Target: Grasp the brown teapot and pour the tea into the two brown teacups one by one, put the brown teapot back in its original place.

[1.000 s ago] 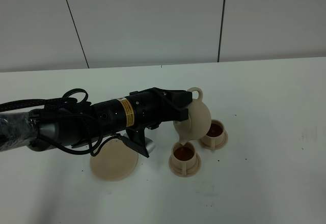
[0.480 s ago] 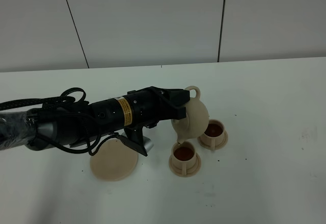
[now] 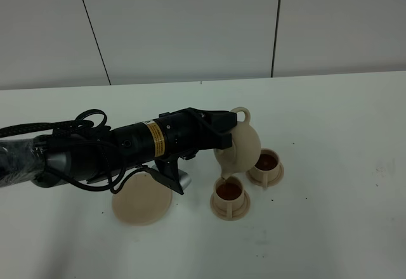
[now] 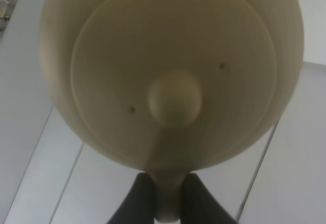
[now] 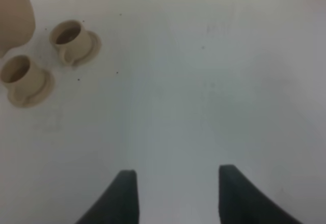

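Teapot: the brown teapot (image 3: 240,147) hangs tipped, spout down over the near teacup (image 3: 229,196).
Left jaws: the left gripper (image 4: 163,196) pinches the teapot's handle.
Far teacup (image 3: 266,166): holds tea, right of the teapot.
Saucer disc (image 3: 142,200): bare, left on the desk (image 3: 330,228).
Right jaws: the right gripper (image 5: 175,196) is spread, holding nothing.

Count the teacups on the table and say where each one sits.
2. One teacup sits on its small saucer directly under the tilted teapot's spout; the other teacup sits on its saucer just behind and to the right. Nothing suggests hidden ones.
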